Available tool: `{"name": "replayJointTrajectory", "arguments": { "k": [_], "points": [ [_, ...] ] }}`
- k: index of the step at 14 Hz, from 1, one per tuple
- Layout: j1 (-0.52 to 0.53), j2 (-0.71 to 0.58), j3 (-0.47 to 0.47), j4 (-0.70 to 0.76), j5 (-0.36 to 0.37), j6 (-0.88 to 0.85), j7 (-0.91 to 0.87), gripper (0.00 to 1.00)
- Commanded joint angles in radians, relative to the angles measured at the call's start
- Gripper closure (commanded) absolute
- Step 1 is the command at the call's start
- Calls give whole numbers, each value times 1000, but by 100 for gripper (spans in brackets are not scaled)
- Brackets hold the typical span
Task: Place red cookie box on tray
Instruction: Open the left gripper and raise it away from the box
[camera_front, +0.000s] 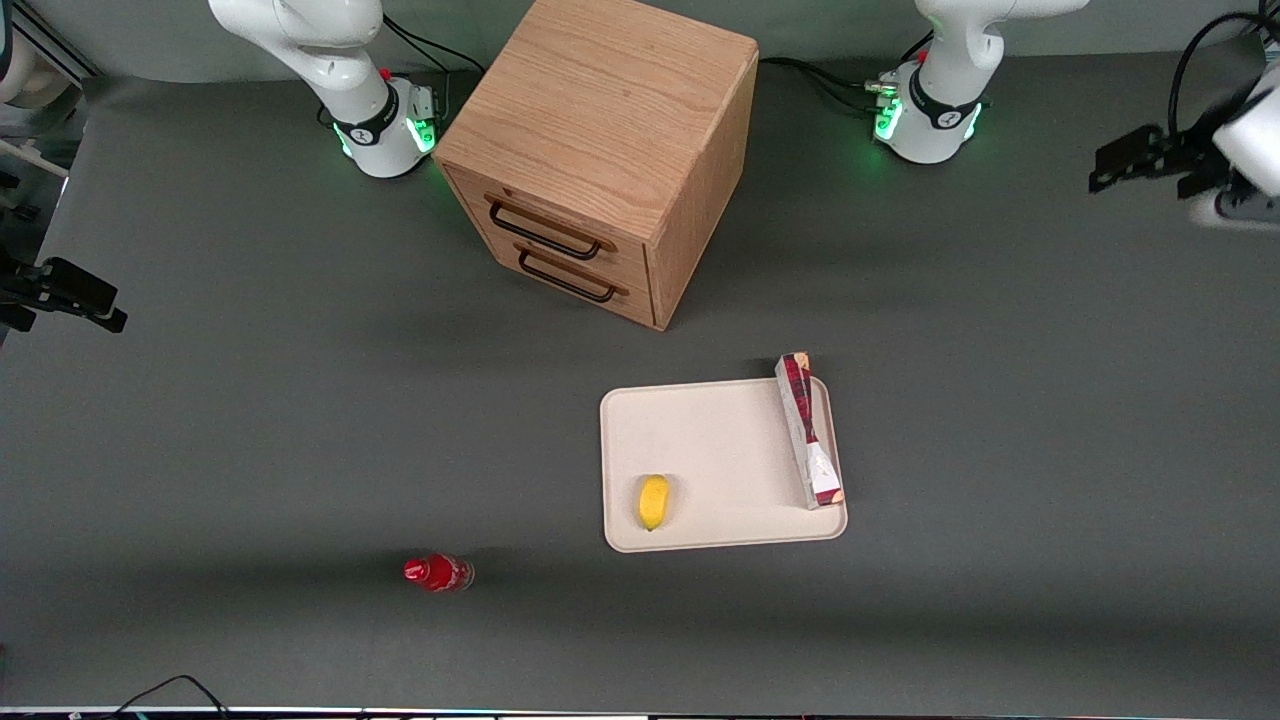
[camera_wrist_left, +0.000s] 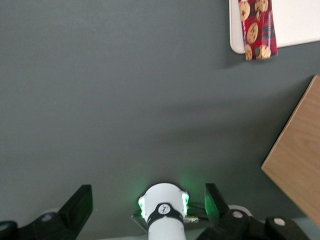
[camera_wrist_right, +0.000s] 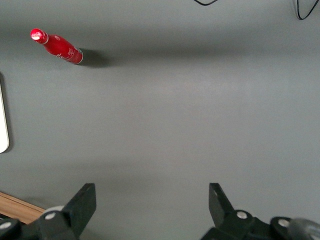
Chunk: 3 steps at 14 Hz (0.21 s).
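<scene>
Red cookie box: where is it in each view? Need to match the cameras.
Front view: red cookie box lies along the tray edge nearest the working arm; gripper is away, open.
Left wrist view: box end overhangs the tray corner.
Right wrist view: absent.
Shared landmark: tray.

A wooden drawer cabinet (camera_front: 600, 150) with two dark handles stood on the grey table (camera_front: 200, 420). A small red bottle (camera_front: 438, 573) stood nearer the front camera. A yellow item (camera_front: 653, 501), possibly a lemon, lay well apart from it.
</scene>
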Motion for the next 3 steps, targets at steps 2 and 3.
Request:
{"name": "replayJointTrajectory", "arguments": {
  "k": [2, 3],
  "points": [
    [-15, -35, 26, -15, 25, 0, 27, 0],
    [-16, -2, 29, 28, 26, -3, 34, 0]
  ]
}}
